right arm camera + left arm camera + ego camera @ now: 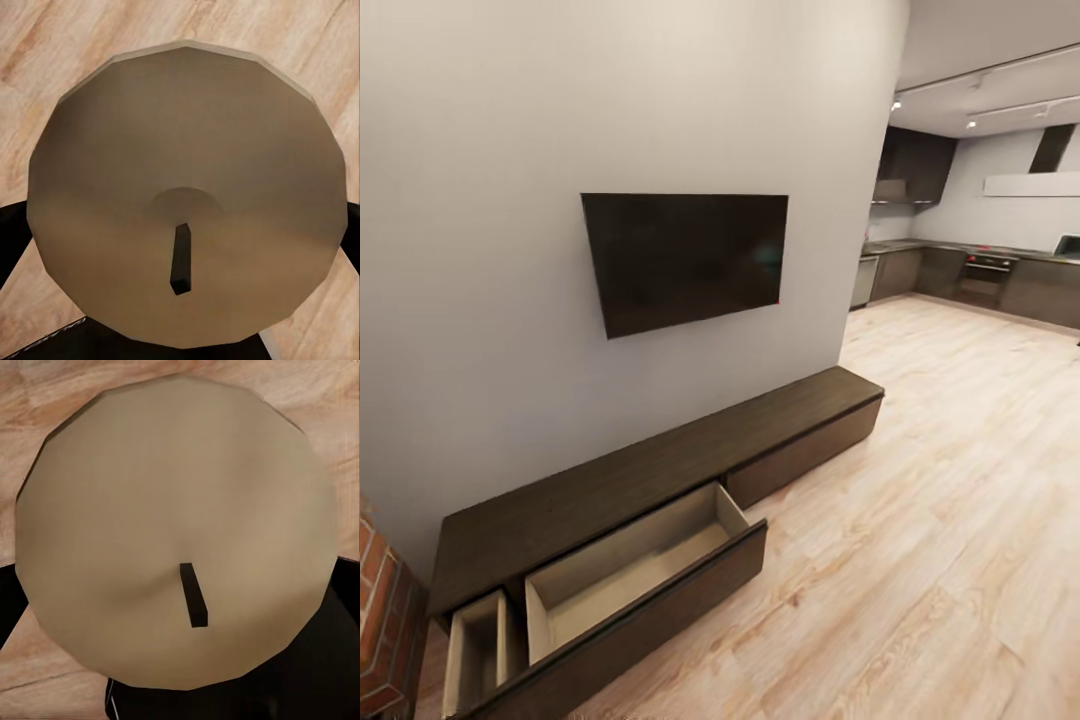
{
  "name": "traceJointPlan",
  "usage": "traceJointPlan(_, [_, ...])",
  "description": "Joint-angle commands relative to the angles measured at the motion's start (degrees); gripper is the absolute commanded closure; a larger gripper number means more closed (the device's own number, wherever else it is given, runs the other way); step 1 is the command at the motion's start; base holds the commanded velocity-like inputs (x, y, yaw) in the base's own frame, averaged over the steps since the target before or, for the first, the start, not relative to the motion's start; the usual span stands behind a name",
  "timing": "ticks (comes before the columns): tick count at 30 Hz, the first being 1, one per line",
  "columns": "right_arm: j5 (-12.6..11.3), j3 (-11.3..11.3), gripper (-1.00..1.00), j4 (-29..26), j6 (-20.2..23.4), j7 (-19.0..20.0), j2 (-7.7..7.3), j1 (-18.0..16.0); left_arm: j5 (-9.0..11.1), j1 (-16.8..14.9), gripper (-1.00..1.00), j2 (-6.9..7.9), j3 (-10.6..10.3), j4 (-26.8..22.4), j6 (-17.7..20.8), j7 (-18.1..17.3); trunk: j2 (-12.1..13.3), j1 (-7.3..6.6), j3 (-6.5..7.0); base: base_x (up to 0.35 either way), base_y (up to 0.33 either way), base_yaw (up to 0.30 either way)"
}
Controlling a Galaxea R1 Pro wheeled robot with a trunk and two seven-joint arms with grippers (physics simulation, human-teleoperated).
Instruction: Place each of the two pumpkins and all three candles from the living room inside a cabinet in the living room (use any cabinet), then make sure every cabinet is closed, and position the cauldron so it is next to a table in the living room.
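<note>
Head view: the long low cabinet (660, 490) stands against the grey wall under the television (685, 260), with one wide drawer pulled out near its left end, both its compartments pale inside and bare as far as can be seen.

Left wrist view: a beige candle (176, 532), wick up, sits in the left gripper (180, 607), clenched on it over wood floor (45, 397).

Right wrist view: the right gripper (187, 255) likewise grasps a second candle (187, 172).

Nothing looks stowed yet (pumpkins, third candle, cauldron all remain).
</note>
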Motion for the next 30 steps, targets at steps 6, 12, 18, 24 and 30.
traceJointPlan(6, [-0.1,0.5,1.00,0.2,-0.2,-0.2,0.04,-0.1,0.0,0.0,1.00,0.13,-0.5,0.0,-0.2,0.5,-0.1,0.01,-0.08,0.000,0.000,0.289])
traceJointPlan(12, [-0.1,0.5,1.00,0.2,-0.2,-0.2,0.04,-0.1,-0.6,0.0,1.00,-0.05,-0.6,0.0,-0.2,0.4,-0.1,0.01,-0.08,0.000,0.000,0.289])
traceJointPlan(18, [-0.1,0.5,1.00,0.2,-0.2,-0.2,0.07,-0.1,-0.5,0.0,1.00,0.09,-0.6,0.0,-0.2,0.4,-0.1,0.01,-0.08,0.000,0.000,0.289])
traceJointPlan(24, [-0.1,0.5,1.00,0.2,-0.2,-0.2,0.06,-0.1,-0.6,0.0,1.00,-0.17,-0.6,0.1,-0.2,0.3,-0.1,0.01,-0.08,0.000,0.000,0.289])
traceJointPlan(30, [-0.1,0.5,1.00,0.2,-0.2,-0.2,0.11,-0.1,-0.5,0.0,1.00,-0.21,-0.7,0.1,-0.2,0.1,-0.1,0.01,-0.08,0.000,0.000,0.289])
